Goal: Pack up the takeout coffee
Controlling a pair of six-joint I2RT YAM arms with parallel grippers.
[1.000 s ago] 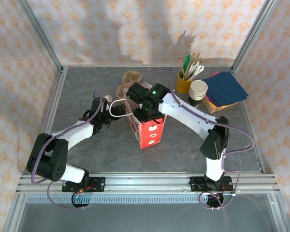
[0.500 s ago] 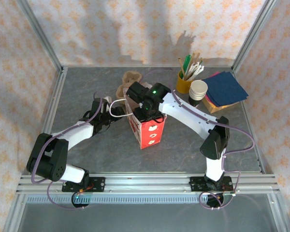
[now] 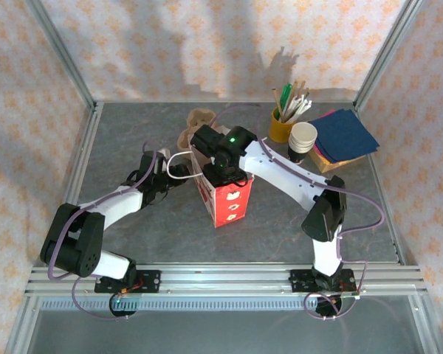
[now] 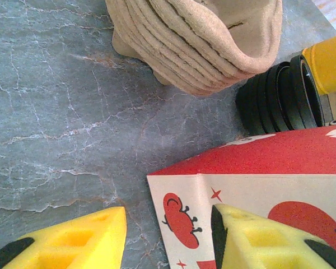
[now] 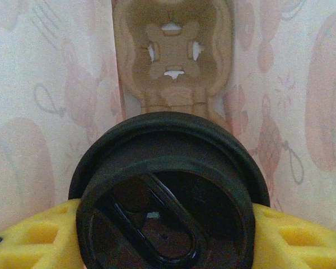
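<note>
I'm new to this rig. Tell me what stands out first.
The red-and-white bag stands mid-table, both arms meeting at it. The right gripper holds the black-lidded cup inside it, over a cardboard carrier. Behind sits a yellow cup of stirrers.

Inside bag (image 5: pixel 56 112): tight. Walled left and right, carrier (image 5: pixel 173 56) at the far end, mouth plugged by coffee (image 5: pixel 168 207) clamped in right gripper (image 5: pixel 168 241). Above bag: blocked by right arm (image 3: pixel 280 171). Behind bag: crowded with tray stack (image 4: pixel 201 39), black stack (image 4: pixel 280 92) and yellow cup (image 4: pixel 330 61), all close together. Back-right corner: taken by cups (image 3: pixel 303 137) and napkins (image 3: pixel 345 134). Left side: crossed by left arm (image 3: pixel 118 203); bag corner poking between spread left gripper (image 4: pixel 168 210) fingers, bare table (image 4: pixel 56 112) beside. Clear along near strip of table and in far-left corner.
</note>
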